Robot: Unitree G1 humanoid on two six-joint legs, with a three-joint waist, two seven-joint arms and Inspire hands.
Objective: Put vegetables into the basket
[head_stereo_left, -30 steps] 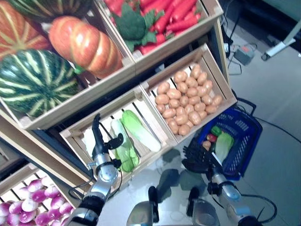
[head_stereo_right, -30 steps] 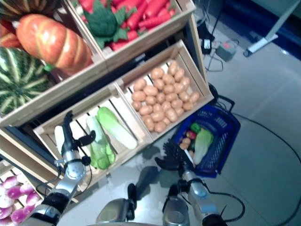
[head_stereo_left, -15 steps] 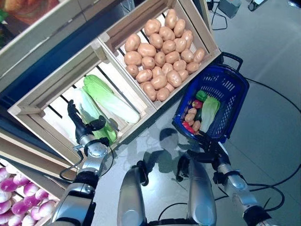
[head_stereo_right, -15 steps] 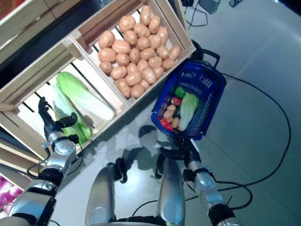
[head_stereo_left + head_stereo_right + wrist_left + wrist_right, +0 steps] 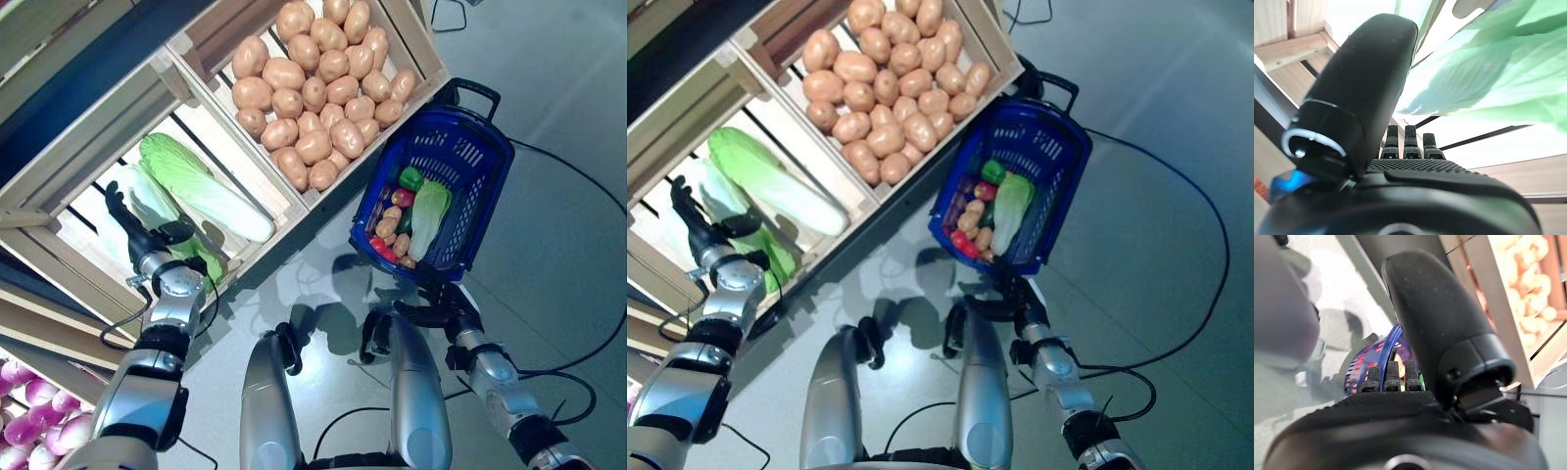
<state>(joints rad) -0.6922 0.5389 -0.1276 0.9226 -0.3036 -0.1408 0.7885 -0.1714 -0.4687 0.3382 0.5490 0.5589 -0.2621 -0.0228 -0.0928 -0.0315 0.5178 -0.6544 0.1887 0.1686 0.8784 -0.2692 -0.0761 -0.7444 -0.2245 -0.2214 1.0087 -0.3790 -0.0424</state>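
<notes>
A blue basket stands on the floor and holds a napa cabbage, a green pepper, a tomato and some potatoes. My right hand is open just off the basket's near end, and its straight fingers point at the blue wall. My left hand is open inside the slatted crate. Its straight fingers lie beside the napa cabbages, and its thumb is close to green leaves. Neither hand holds anything.
A crate of potatoes sits between the cabbage crate and the basket. Purple-white turnips fill a lower crate at the near left. The basket's black handle sticks out at its far end. Grey floor lies to the right.
The whole picture has shifted because the camera tipped downward, so the upper shelves have left the view. Both hands have moved lower by the cabbages and the basket.
</notes>
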